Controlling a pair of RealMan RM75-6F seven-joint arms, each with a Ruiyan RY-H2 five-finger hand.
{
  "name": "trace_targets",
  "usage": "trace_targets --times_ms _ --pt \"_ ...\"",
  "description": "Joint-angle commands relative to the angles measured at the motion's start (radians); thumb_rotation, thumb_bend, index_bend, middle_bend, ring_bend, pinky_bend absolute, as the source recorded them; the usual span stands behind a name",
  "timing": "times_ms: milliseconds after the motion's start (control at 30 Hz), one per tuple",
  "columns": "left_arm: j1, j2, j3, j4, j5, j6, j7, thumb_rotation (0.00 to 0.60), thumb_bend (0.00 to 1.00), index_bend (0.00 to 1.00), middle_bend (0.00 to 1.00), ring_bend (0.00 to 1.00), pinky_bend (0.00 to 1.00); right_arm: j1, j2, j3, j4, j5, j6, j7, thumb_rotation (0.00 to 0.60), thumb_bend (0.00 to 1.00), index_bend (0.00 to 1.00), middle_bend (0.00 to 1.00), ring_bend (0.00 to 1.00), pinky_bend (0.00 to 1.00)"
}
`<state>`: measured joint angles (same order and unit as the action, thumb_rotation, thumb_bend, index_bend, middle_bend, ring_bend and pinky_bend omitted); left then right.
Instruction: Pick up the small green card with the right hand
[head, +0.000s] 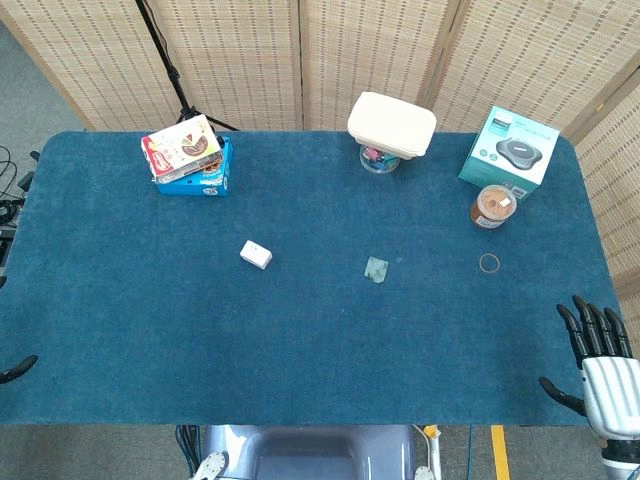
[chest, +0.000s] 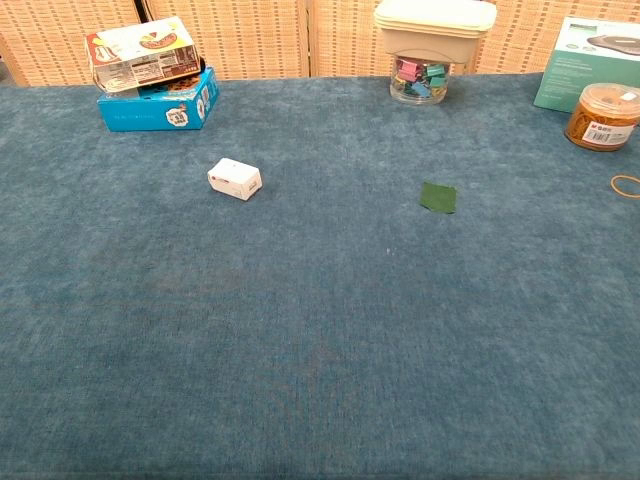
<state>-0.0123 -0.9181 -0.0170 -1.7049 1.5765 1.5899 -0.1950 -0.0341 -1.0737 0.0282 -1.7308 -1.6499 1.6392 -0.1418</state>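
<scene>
The small green card (head: 376, 268) lies flat on the blue table cover near the middle; in the chest view the card (chest: 438, 197) sits right of centre. My right hand (head: 598, 360) hovers at the table's near right corner, fingers spread and holding nothing, well to the right of the card. Only a dark fingertip of my left hand (head: 17, 368) pokes in at the near left edge; how its fingers lie is hidden. Neither hand shows in the chest view.
A small white box (head: 256, 254) lies left of the card. At the back stand a blue snack box (head: 190, 158), a clip jar under a cream lid (head: 390, 128), a teal carton (head: 510, 148) and an orange-lidded jar (head: 493, 206). A rubber band (head: 489, 263) lies right.
</scene>
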Motion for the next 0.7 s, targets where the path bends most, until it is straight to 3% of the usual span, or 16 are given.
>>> trace_targets --times_ms 33,400,567,700 --pt "0.000 0.001 0.000 0.000 0.000 0.000 -0.002 0.600 0.00 0.00 0.00 0.00 0.01 0.001 0.001 -0.001 -0.001 0.002 -0.003 -0.001 0.600 0.00 0.00 0.00 0.00 0.00" --pt "0.001 0.001 -0.007 -0.002 -0.017 0.000 -0.009 0.600 0.00 0.00 0.00 0.00 0.01 0.059 -0.015 -0.003 0.011 -0.015 -0.095 0.021 0.600 0.00 0.00 0.00 0.00 0.00" --pt "-0.008 -0.001 -0.015 -0.016 -0.038 -0.019 0.016 0.600 0.00 0.00 0.00 0.00 0.01 0.160 -0.022 0.018 0.020 -0.020 -0.231 0.033 0.600 0.00 0.00 0.00 0.00 0.00" --pt "-0.020 -0.006 -0.026 -0.036 -0.069 -0.043 0.053 0.600 0.00 0.00 0.00 0.00 0.01 0.319 -0.046 0.068 0.010 0.016 -0.445 0.054 0.600 0.00 0.00 0.00 0.00 0.00"
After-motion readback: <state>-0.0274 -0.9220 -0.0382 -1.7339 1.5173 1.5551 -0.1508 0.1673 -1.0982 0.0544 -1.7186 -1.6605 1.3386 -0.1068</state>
